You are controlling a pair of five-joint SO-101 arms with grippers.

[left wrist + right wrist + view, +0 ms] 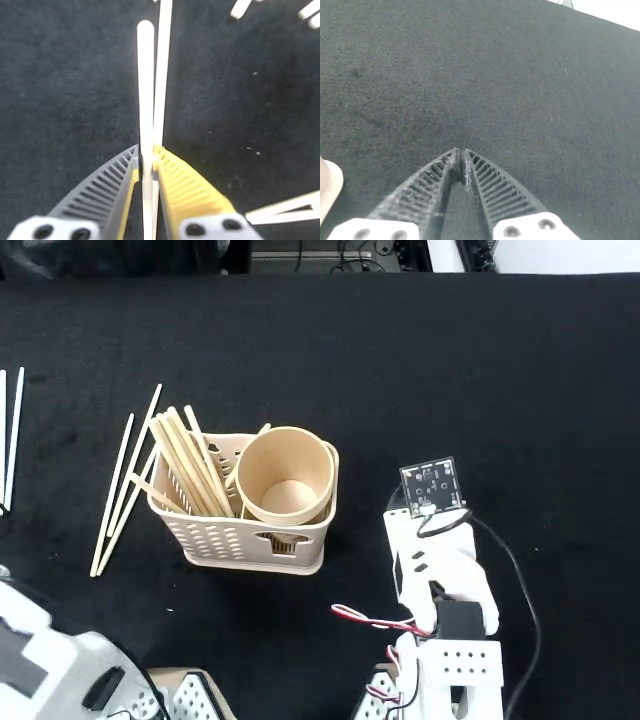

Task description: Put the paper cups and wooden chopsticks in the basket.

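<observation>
A cream slotted basket (pixel 240 537) stands mid-table with a paper cup (pixel 285 480) upright in its right half and several wooden chopsticks (pixel 190 462) leaning in its left half. A few loose chopsticks (pixel 120 485) lie on the cloth just left of the basket. In the left wrist view my left gripper (pixel 147 152) is shut on a pair of chopsticks (pixel 146 90) that stick out past its tips over the black cloth. That pair (pixel 12 435) lies at the table's far left edge. My right gripper (pixel 461 155) is shut with nothing in it, low over bare cloth right of the basket.
The right arm (pixel 440 570) sits right of the basket, with black cloth (pixel 450 370) stretching beyond it. The left arm's base (pixel 50 675) is at the near left corner. More chopstick ends (pixel 285 210) lie near the held pair. A beige edge (pixel 327 185) shows beside my right gripper.
</observation>
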